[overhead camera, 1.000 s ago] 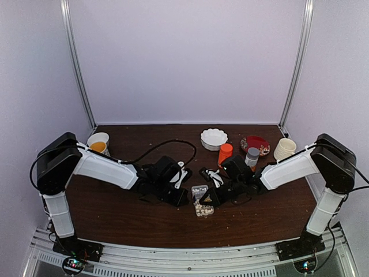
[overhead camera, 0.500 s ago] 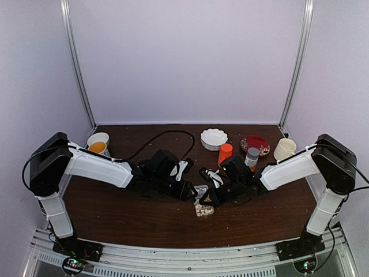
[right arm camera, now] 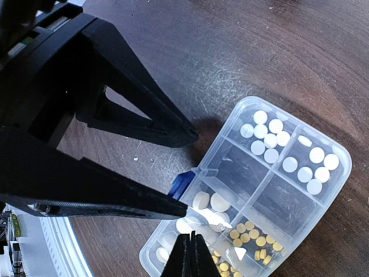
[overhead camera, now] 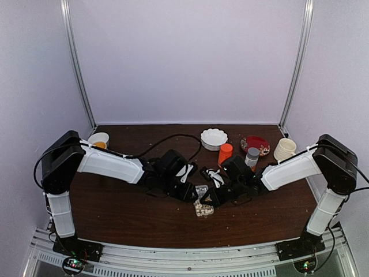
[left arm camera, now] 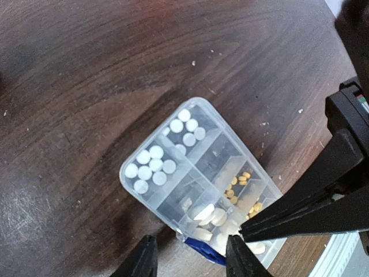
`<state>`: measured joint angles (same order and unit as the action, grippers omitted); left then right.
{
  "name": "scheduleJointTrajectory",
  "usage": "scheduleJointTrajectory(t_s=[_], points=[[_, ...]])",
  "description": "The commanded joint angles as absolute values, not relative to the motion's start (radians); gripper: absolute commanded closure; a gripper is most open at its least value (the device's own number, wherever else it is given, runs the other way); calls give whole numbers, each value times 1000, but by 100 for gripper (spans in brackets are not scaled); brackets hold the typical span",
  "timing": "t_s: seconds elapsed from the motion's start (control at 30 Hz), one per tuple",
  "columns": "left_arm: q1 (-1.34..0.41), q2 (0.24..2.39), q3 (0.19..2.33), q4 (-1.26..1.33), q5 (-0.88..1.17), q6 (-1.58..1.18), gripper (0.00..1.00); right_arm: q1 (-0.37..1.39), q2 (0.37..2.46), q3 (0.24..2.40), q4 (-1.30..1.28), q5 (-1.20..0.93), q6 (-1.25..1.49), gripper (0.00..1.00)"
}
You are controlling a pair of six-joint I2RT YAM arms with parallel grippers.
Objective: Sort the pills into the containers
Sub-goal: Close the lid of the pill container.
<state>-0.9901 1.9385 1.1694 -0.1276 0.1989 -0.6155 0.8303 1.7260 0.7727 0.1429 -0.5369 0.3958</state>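
Note:
The clear organizer box [overhead camera: 202, 203] lies flat on the dark table between both arms. Its containers [left arm camera: 190, 167] hold the pills: small white ones [left arm camera: 151, 167] at one end, tiny yellow ones [left arm camera: 239, 184] in the middle, and larger white tablets [right arm camera: 210, 202] beside a blue latch [left arm camera: 203, 249]. My left gripper [left arm camera: 190, 258] is open, its fingers either side of the latch edge, with nothing between them. My right gripper [right arm camera: 191, 257] is shut, its tip over the cell of larger tablets [right arm camera: 196, 222], gripping nothing that I can see.
Behind the box stand an orange bottle [overhead camera: 225, 153], a grey-capped bottle [overhead camera: 252, 156], a white scalloped bowl [overhead camera: 214, 138], a red plate [overhead camera: 255, 144] and a cream cup [overhead camera: 284, 148]. A cup with orange contents [overhead camera: 99, 140] sits far left. Small white items [overhead camera: 184, 171] lie by the grippers.
My left arm has moved only slightly, beside the box, and its gripper has gone from shut to open. The right arm and the box have stayed put.

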Motion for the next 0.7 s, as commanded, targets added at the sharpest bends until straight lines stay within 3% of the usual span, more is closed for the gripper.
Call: scheduleJointTrajectory(t_s=[0.0, 0.47, 0.67], points=[[-989, 1935, 1162, -206, 175, -572, 59, 828, 1731, 746, 67, -464, 383, 100], [-987, 1878, 1090, -258, 124, -535, 67, 829, 1736, 747, 67, -459, 383, 100], [-989, 1861, 1063, -128, 254, -524, 96, 829, 1747, 756, 54, -460, 375, 100]])
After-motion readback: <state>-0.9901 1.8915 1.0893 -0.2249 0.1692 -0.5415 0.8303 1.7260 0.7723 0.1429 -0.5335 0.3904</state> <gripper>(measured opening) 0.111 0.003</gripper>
